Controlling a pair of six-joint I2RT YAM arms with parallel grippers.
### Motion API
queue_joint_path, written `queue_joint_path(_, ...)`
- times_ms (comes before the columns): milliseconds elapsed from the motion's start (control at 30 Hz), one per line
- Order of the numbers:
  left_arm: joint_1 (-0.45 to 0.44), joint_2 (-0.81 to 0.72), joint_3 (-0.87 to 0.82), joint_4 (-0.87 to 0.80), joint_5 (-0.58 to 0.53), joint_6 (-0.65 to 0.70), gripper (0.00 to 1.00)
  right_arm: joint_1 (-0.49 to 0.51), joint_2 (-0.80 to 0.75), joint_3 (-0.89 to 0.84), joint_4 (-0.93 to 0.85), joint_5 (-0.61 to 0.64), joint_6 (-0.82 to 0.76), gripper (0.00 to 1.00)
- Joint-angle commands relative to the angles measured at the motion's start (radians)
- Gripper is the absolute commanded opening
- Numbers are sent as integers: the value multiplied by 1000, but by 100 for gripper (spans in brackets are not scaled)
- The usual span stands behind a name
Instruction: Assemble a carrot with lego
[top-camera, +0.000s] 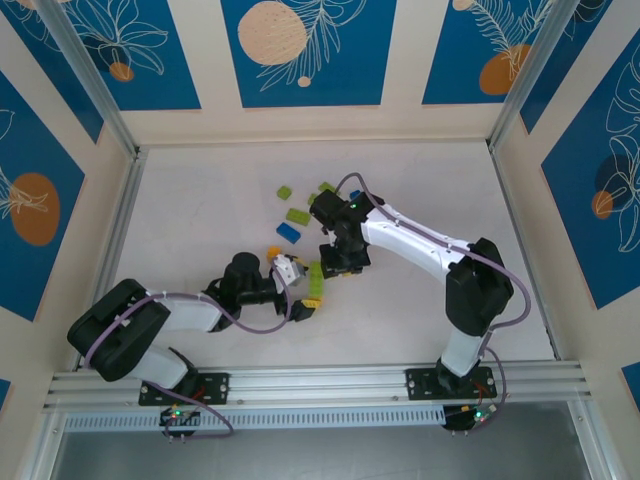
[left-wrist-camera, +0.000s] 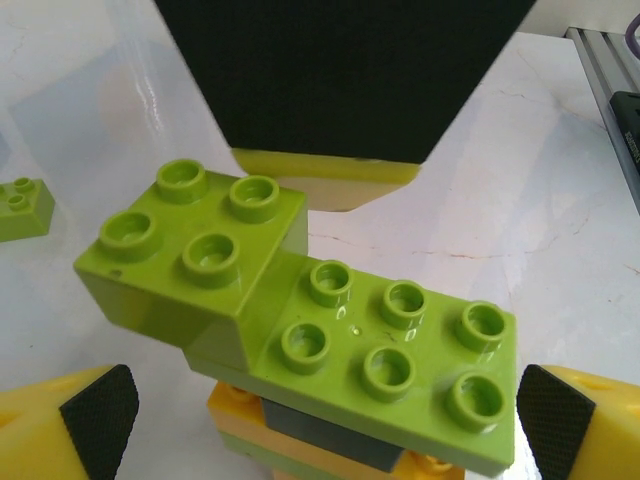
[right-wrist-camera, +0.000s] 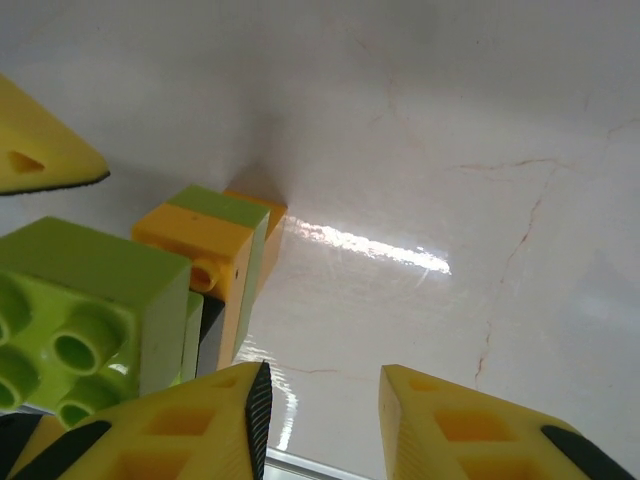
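The lego stack (top-camera: 315, 283) stands on the table (top-camera: 200, 220) near its middle, between the 2 arms. Seen from the left wrist, its top is 1 square lime brick (left-wrist-camera: 190, 235) with 4 studs. That brick sits on 1 long lime brick (left-wrist-camera: 400, 345) with 6 studs showing. Under these lie 1 dark layer (left-wrist-camera: 320, 435) and orange pieces at the bottom.

The left gripper (left-wrist-camera: 325, 425) is spread wide. Its 2 black-padded fingers (left-wrist-camera: 95, 420) stand at either end of the stack with a gap on each side, gripping nothing.

The right gripper (right-wrist-camera: 322, 410) has its jaws narrow, with bare table showing in the slot between its 2 yellow fingers (right-wrist-camera: 200, 425). The stack is just beside 1 of them, outside the slot. From the left wrist, 1 black pad (left-wrist-camera: 340, 80) of this gripper rises just behind the stack.

Farther back on the table lie 4 loose lime bricks (top-camera: 298, 215), 1 blue brick (top-camera: 288, 232) and 1 orange brick (top-camera: 273, 250). There may be a 2nd blue piece (top-camera: 355, 195), half hidden by the right arm.
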Motion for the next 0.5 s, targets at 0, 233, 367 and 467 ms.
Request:
queue_joint_path(0, 10, 16, 28, -5, 31, 6, 100, -16, 17, 35, -21, 10, -31, 36)
queue_joint_path(233, 9, 28, 32, -10, 24, 11, 100, -36, 58, 90, -25, 16, -57, 36)
queue_joint_path(367, 10, 37, 36, -15, 26, 14, 100, -39, 88, 131, -30, 13, -67, 36)
queue_joint_path(467, 9, 37, 36, -17, 25, 14, 100, -40, 109, 157, -31, 7, -74, 36)
